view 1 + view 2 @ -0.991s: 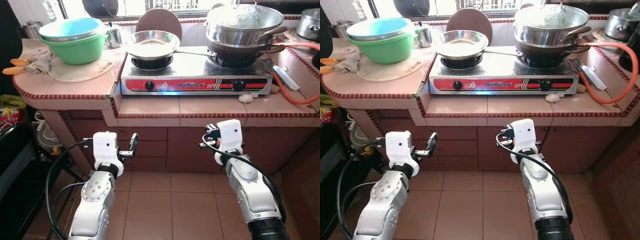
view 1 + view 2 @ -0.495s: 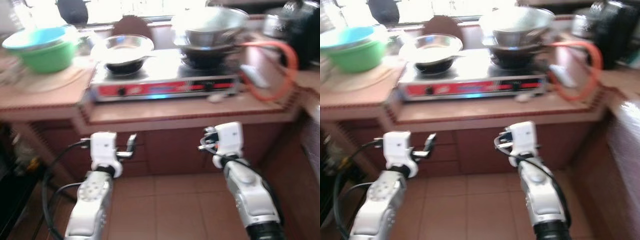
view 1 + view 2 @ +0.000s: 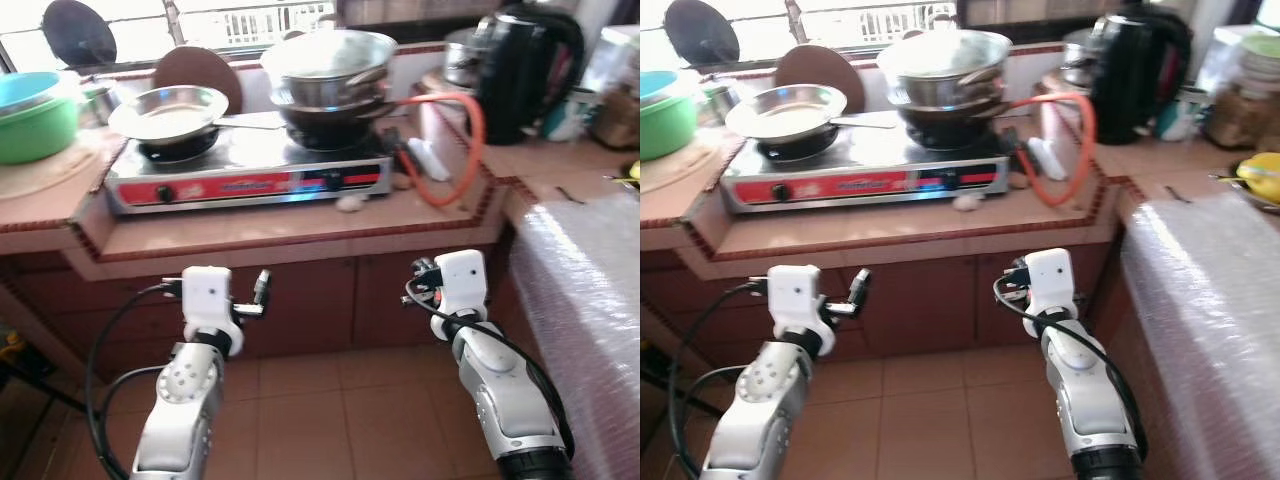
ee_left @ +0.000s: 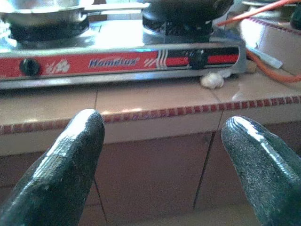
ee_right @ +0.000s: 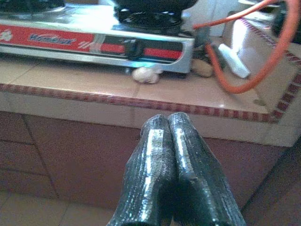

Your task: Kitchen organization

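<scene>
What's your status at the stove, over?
Left claw open, right claw shut, both empty, low before the counter. Stove carries pan and stacked pots. Orange hose alongside.

Our head cameras look down at the counter's front edge (image 3: 300, 238); both wrist cameras face the stove (image 4: 117, 61) closely.

View has swung toward the robot's right: stove (image 3: 245, 175) now sits left of centre, green bowl (image 3: 35, 112) at the left edge. Black kettle (image 3: 525, 70) and a plastic-wrapped surface (image 3: 590, 290) have entered at right. Things themselves unmoved.
</scene>
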{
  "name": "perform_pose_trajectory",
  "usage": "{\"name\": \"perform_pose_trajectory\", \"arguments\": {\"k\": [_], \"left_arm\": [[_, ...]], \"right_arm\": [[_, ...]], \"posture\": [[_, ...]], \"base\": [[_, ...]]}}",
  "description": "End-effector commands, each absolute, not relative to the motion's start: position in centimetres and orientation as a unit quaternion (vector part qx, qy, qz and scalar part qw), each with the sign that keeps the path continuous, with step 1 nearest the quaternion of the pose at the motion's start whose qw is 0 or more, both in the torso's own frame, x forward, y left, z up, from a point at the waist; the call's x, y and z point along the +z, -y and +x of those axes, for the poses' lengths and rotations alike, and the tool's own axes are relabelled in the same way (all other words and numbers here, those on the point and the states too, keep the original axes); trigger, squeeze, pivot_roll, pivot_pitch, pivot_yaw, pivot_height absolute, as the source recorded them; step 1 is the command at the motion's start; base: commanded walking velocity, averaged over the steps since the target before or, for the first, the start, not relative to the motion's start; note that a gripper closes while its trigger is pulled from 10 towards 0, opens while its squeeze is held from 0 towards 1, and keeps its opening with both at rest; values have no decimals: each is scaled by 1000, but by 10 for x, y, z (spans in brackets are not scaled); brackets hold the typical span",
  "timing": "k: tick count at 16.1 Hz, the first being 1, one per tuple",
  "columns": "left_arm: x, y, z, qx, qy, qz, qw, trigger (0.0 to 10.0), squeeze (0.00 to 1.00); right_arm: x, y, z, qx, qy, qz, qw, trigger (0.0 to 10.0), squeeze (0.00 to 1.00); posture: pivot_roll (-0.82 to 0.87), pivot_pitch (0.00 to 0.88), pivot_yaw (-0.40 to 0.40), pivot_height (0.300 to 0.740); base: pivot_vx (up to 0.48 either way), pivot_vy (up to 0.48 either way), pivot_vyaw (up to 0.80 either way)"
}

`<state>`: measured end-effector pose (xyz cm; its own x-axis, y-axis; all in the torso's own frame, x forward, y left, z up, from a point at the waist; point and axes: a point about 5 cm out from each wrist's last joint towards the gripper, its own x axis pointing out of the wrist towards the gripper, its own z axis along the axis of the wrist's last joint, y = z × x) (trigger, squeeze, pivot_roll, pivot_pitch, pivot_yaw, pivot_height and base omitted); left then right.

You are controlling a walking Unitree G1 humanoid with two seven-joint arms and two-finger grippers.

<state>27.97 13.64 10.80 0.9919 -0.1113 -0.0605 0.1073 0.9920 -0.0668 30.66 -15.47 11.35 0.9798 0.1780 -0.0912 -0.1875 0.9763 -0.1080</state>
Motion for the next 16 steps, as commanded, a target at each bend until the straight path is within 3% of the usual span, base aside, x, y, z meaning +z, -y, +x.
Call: {"name": "perform_pose_trajectory", "arguments": {"k": [1,10,16], "left_arm": [[106,-136,280,-49,-38,-37,997,10000,0],[111,-147,285,-36,-33,-37,998,10000,0],[118,-160,290,-12,-16,-33,999,10000,0]], "right_arm": [[119,157,308,88,-30,-58,994,10000,0],[120,157,308,83,-28,-48,995,10000,0],[122,158,308,80,-29,-44,995,10000,0]], "posture": [[-184,28,86,740],[-185,30,95,740],[-184,35,95,740]], "base": [[0,0,0],[0,0,0],[0,0,-789]]}}
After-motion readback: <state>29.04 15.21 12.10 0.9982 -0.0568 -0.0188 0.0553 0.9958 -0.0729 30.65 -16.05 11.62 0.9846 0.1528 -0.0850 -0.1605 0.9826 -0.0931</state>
